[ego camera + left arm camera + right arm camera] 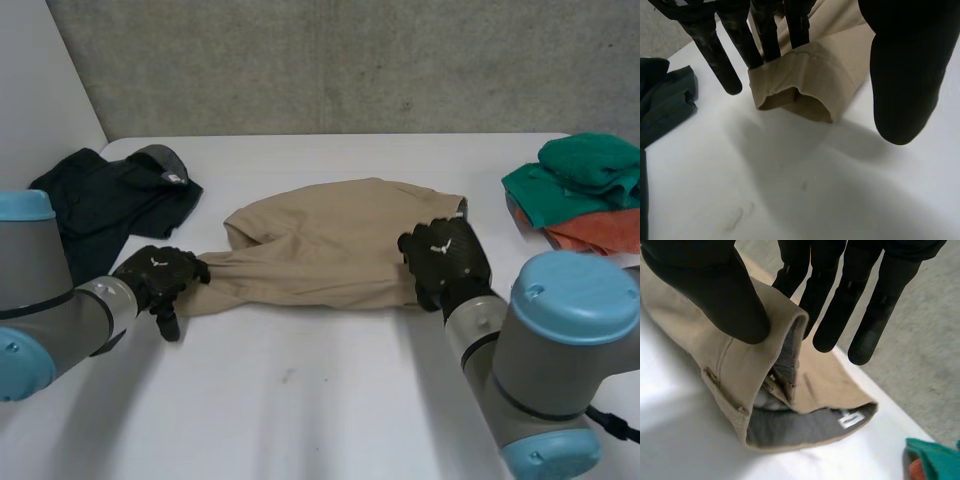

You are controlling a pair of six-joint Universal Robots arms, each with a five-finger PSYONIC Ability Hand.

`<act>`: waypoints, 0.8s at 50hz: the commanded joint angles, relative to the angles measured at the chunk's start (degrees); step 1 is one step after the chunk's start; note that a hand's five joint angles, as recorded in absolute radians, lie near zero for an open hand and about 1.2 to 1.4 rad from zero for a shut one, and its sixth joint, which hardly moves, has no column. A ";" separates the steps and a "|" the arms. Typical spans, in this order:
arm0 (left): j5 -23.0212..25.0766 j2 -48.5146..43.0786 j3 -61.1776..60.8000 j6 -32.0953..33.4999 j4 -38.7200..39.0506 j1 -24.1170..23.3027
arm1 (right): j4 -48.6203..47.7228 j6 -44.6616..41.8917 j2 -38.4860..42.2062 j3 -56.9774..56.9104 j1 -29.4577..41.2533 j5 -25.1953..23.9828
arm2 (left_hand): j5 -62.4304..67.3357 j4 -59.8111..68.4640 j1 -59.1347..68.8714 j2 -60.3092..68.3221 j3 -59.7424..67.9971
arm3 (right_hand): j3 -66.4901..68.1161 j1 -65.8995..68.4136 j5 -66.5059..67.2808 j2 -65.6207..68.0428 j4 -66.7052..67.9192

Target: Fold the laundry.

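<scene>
1. At the far left of the counter (330, 400), a dark garment (110, 195) lies crumpled.
2. Just right of it and nearer, the left hand (160, 278) sits at the left end of the beige trousers (330, 245). Seen from its own wrist, its fingers (767, 35) are straight and spread. Some tips rest on top of the leg cuff (800, 85), and one finger comes down on the bare counter just beside the cuff. The thumb (905, 75) stands apart on the cuff's other side, so this hand pinches nothing.
3. Across the middle of the counter the trousers lie stretched out, cuff to the left and waistband (805, 425) to the right.
4. At that right end, the right hand (445, 258) is on the waistband. Its thumb (715, 290) presses the outer face of a raised stretch of waistband and a finger goes down behind it, so the cloth is pinched between them. The other fingers reach straight past the edge. Grey lining and a small white label (852, 418) show inside the open waistband.
5. At the far right, a green cloth (585, 165) lies heaped on an orange cloth (600, 232), well apart from the trousers.
</scene>
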 commanded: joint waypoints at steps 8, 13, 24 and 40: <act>-2.25 -4.79 5.12 2.62 3.05 -2.93 | 2.87 1.89 -1.59 -2.47 -1.47 0.23 | 19.78 19.95 18.85 19.76 20.13 | 12.45 21.57 12.63 13.02 11.61; -3.74 -4.97 6.18 4.56 5.34 -3.55 | 3.84 1.46 -2.03 -3.26 -2.43 -0.12 | 49.87 50.04 48.94 49.86 50.22 | 12.45 21.57 12.63 13.02 11.61; -0.24 16.45 5.74 0.62 5.61 -3.11 | 12.71 -0.83 -8.36 -11.08 -5.33 -1.79 | 57.15 57.32 56.22 57.13 57.50 | 12.45 21.57 12.63 13.02 11.61; 17.44 26.85 2.93 -15.66 5.96 -1.18 | 38.56 7.32 -7.49 -21.38 -7.63 -7.51 | 57.15 57.32 56.22 57.13 57.50 | -46.23 -37.12 -46.06 -45.67 -47.07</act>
